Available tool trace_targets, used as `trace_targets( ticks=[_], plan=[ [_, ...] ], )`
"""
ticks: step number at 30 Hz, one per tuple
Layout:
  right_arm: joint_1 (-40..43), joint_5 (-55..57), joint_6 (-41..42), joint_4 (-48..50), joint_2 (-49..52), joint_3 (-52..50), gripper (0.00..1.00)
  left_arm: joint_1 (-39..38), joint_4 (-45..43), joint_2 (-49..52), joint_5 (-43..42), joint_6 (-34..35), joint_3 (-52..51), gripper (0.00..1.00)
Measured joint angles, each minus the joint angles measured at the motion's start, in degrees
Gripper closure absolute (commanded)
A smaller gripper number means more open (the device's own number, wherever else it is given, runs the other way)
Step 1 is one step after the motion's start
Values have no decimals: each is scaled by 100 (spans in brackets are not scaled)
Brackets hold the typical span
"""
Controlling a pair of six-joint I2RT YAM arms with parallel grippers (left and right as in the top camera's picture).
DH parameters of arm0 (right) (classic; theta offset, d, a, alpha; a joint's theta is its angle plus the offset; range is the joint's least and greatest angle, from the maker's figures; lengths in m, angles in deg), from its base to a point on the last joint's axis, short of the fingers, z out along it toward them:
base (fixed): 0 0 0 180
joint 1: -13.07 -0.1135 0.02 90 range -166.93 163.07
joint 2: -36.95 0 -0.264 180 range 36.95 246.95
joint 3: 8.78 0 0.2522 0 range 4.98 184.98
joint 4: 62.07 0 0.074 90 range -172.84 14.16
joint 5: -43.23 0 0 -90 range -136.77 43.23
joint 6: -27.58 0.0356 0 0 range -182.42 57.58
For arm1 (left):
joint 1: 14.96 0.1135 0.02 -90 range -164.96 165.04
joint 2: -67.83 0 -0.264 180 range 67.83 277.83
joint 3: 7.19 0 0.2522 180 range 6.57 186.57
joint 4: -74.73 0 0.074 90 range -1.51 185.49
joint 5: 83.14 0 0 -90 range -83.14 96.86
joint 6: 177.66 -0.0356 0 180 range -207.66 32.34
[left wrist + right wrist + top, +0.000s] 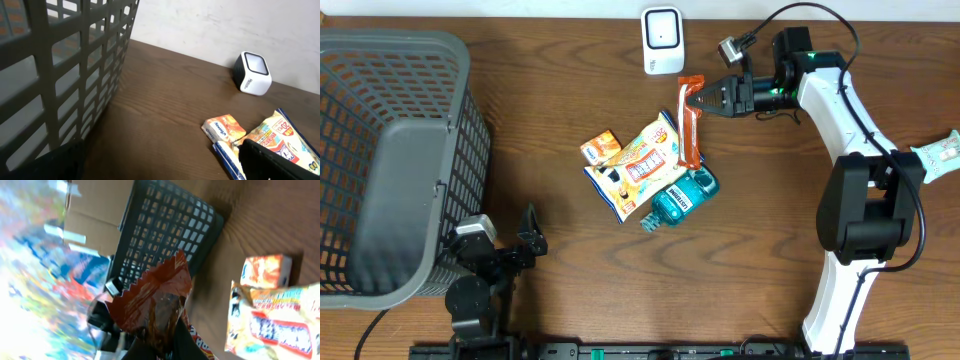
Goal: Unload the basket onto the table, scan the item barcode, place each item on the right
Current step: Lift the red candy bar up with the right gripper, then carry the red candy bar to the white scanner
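My right gripper (698, 100) is shut on the top end of a long red-orange snack wrapper (690, 125), just below the white barcode scanner (663, 40) at the table's far edge. The wrapper's lower end trails over the pile of items. In the right wrist view the wrapper's crimped end (152, 297) stands pinched between the fingers (162, 347). My left gripper (510, 240) rests open near the front left, beside the basket. Its view shows the scanner (254, 73) far across the table.
A large grey mesh basket (395, 160) fills the left side. The pile at centre holds a yellow snack bag (640, 165), a small orange box (601, 147) and a teal mouthwash bottle (682, 198). Another packet (942, 152) lies at the right edge.
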Motion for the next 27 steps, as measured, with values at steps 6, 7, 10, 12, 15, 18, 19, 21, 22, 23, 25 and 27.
trace_targets(
  ticks=[6,7,10,12,15,18,19,21,22,23,25,27],
  plan=[
    [-94,-72,-824,-20,0,0,99,0,0,0,0,0,0,2],
    [-127,-79,-887,-39,0,0,99,0,0,0,0,0,0,2],
    [-234,-94,-793,-166,0,0,99,0,0,0,0,0,0,2],
    [-284,-103,-455,-337,0,0,99,0,0,0,0,0,0,2],
    [-319,-116,308,-774,0,-2,99,0,0,0,0,0,0,2],
    [-315,-136,973,-1244,0,-11,99,0,0,0,0,0,0,2],
    [-310,-144,1113,-1427,0,-11,99,0,0,0,0,0,0,2],
    [-302,-149,1322,-1683,0,-11,99,0,0,0,0,0,0,2],
    [-293,-149,1403,-1744,0,-11,99,0,0,0,0,2,0,2],
    [-291,-146,1451,-1755,0,-13,99,0,0,0,0,0,0,2],
    [-273,-146,1491,-1766,0,-11,99,0,0,0,0,0,0,2],
    [-249,-125,1362,-1930,0,-11,99,0,0,0,0,0,0,2]
  ],
)
